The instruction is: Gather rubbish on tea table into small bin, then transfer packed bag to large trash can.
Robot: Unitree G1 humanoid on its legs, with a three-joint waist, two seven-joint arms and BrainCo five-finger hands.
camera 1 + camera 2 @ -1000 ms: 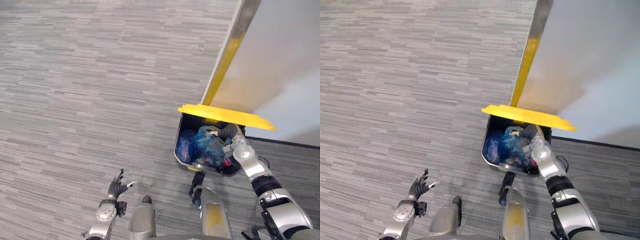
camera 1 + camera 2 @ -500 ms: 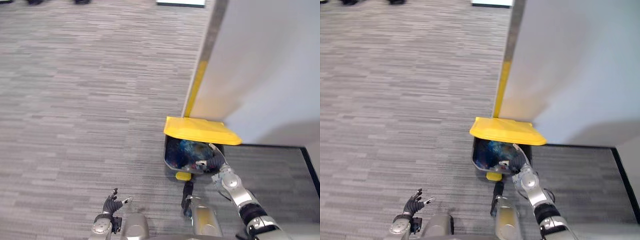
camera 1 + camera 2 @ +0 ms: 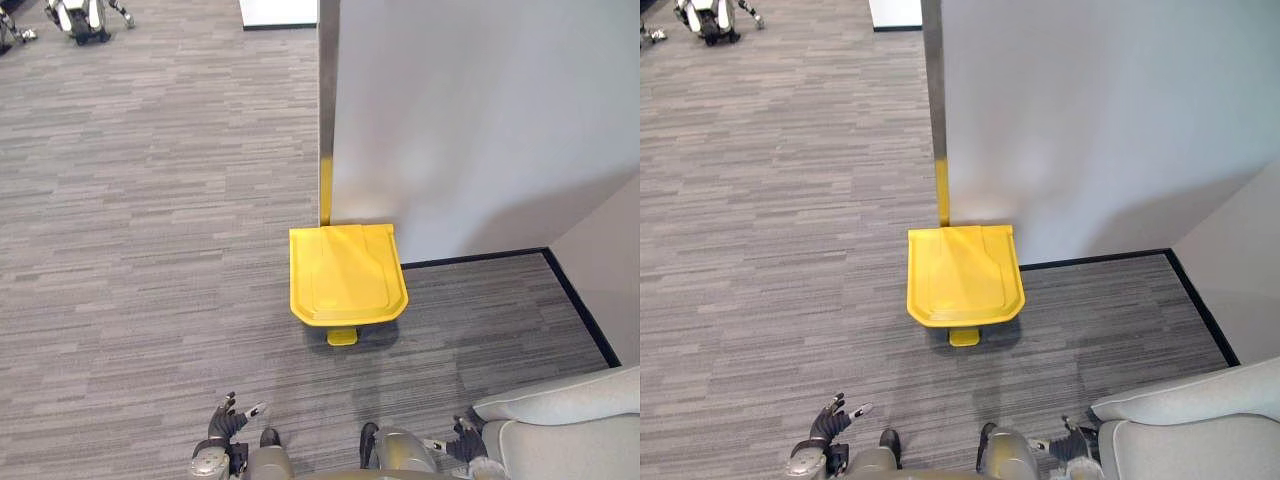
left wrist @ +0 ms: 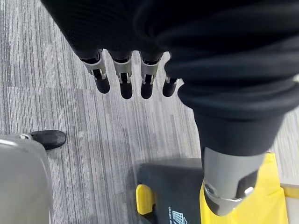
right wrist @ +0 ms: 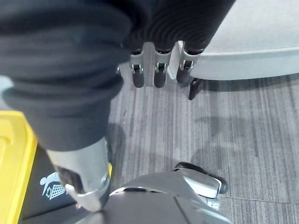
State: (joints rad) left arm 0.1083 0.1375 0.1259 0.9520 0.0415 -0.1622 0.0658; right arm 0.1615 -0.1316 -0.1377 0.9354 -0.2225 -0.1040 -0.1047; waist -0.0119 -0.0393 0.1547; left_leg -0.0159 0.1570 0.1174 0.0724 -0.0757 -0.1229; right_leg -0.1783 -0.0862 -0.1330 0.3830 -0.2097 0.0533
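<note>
The large trash can (image 3: 347,275) stands against the wall with its yellow lid down flat, so its inside is hidden. A yellow pedal (image 3: 342,337) sticks out at its front. My left hand (image 3: 228,425) hangs low over the carpet, left of the can, fingers (image 4: 124,81) straight and holding nothing. The left wrist view shows the can's dark body with the pedal (image 4: 145,198) past them. My right hand (image 3: 462,440) is down at the lower right, apart from the can, fingers (image 5: 156,72) straight and empty.
A white wall with a metal corner post (image 3: 327,100) rises behind the can. A grey sofa (image 3: 560,430) fills the lower right corner, close to my right hand. Small legged robots (image 3: 85,15) stand far off at the top left. Open carpet lies to the left.
The can's lid has dropped shut over the blue bag. My right hand has come out of the can and down to my side. The camera has pulled back and up.
</note>
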